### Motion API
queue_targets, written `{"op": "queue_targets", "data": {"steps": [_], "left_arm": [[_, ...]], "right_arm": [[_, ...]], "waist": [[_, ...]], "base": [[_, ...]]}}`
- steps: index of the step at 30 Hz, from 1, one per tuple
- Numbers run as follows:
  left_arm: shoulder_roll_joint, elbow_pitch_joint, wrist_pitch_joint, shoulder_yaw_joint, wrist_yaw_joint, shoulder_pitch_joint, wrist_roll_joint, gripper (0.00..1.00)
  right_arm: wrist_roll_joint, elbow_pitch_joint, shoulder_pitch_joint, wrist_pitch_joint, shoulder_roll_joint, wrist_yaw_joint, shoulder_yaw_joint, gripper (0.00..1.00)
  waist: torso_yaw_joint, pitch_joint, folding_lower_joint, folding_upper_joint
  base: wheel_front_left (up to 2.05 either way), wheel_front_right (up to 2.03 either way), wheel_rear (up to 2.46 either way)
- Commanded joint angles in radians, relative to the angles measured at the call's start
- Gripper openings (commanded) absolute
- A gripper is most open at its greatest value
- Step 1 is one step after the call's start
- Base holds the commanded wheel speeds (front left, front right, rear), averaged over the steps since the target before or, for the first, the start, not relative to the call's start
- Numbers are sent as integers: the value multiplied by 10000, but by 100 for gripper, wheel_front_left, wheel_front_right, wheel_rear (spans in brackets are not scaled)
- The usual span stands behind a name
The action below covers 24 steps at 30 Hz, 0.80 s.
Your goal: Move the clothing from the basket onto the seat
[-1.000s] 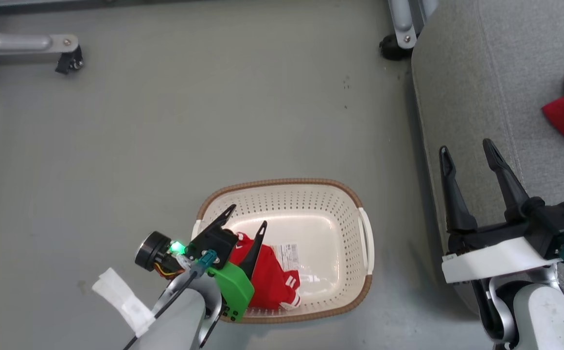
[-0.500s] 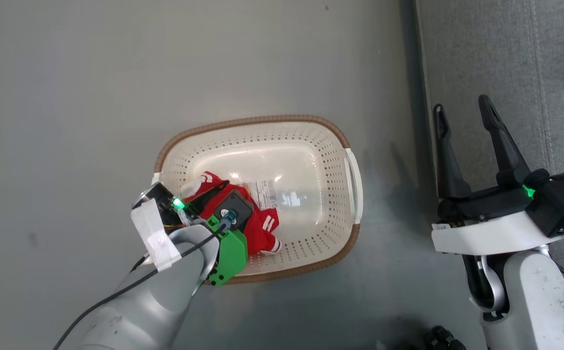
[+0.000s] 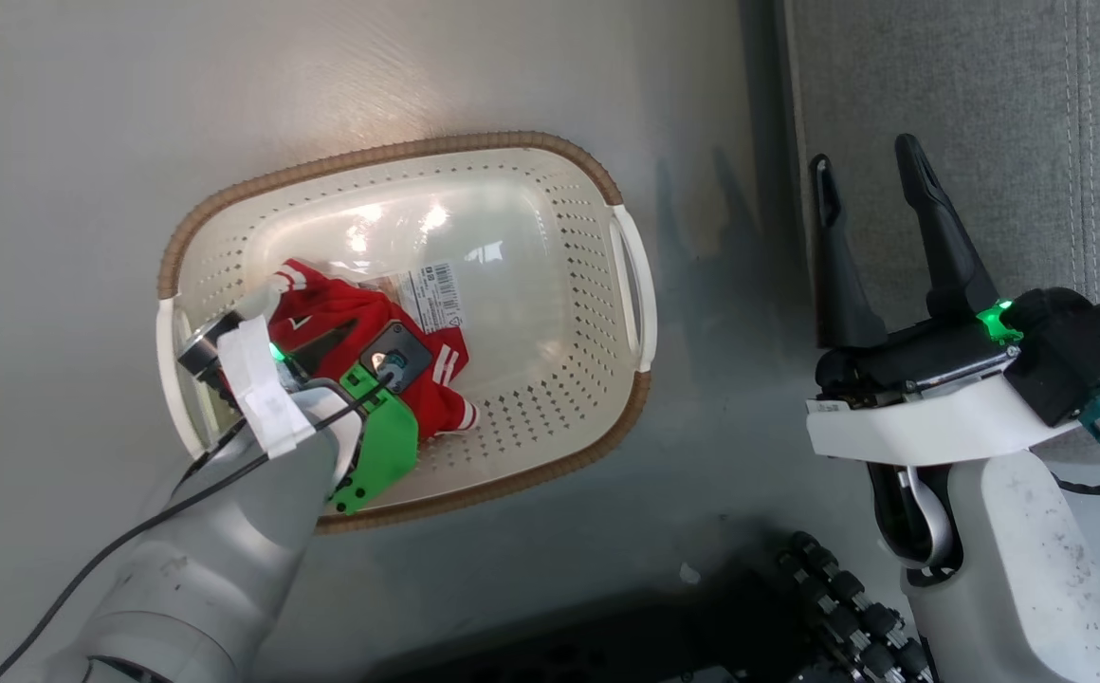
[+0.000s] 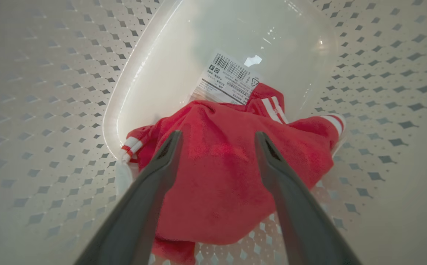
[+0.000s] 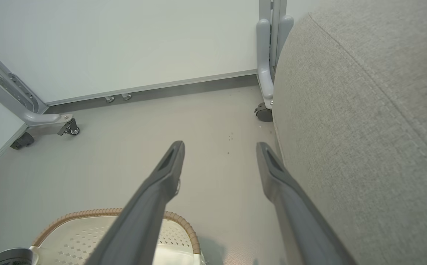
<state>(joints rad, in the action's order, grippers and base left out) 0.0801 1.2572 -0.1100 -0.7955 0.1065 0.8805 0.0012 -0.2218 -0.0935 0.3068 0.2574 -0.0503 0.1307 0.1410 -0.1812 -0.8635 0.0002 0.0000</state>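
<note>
Against the picture of half a second ago the whole head view has shifted, so the camera has moved. Within the basket [image 3: 398, 152], though, the left gripper [image 4: 218, 136] has gone deeper and now reaches down over the clothing [image 3: 322, 308], which lies heaped in the basket's near left part, partly over the paper label [image 4: 230, 79]. The right gripper [image 3: 865, 154] hangs as before, fingers spread and empty, over the edge of the seat [image 3: 967, 95], well apart from the basket. The head view hides most of the left fingers behind the wrist. The left wrist view shows them plainly: spread apart, with the red fabric between and under their tips and nothing clamped; whether they touch the cloth I cannot tell. That view also shows the barcode on the label. The right wrist view adds the seat's rounded grey flank, a pale wall [image 5: 125, 44] and grey frame legs [image 5: 268, 55] on castors, with the basket's brown rim low in the picture. Counted: one basket with two white handles, one label, one red heap showing white stripes in three places, though how many garments make it up cannot be told, and two grippers, both open-fingered. The basket stands on the grey floor [image 3: 85, 142] just beside the seat.
</note>
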Motion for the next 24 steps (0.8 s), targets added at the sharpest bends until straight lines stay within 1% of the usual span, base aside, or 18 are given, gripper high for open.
{"op": "queue_targets", "data": {"steps": [1, 5, 12, 18, 24], "left_arm": [[216, 40, 68, 6, 38, 276, -39, 100], [550, 160, 303, 121, 53, 520, -245, 100], [1086, 270, 1066, 39, 38, 803, -310, 100], [1268, 302, 1811, -59, 5, 908, -306, 100], [1338, 327, 2906, -97, -26, 949, -401, 100]], "right_arm": [[-142, 75, 214, 75, -4, 1, 86, 100], [-514, 119, 465, 82, -2, 1, 234, 100], [-960, 118, 657, 87, -5, 1, 473, 100], [-1185, 133, 698, 89, -7, 1, 591, 100], [-1279, 131, 710, 90, -7, 1, 643, 100]], "waist": [[-764, -840, -2, 0], [-1036, -1172, -2, 0], [-1392, -1488, -2, 0], [-1570, -1646, -2, 0], [-1654, -1754, -2, 0]], "base": [[0, 0, 0], [0, 0, 0], [0, 0, 0], [0, 0, 0], [0, 0, 0]]}}
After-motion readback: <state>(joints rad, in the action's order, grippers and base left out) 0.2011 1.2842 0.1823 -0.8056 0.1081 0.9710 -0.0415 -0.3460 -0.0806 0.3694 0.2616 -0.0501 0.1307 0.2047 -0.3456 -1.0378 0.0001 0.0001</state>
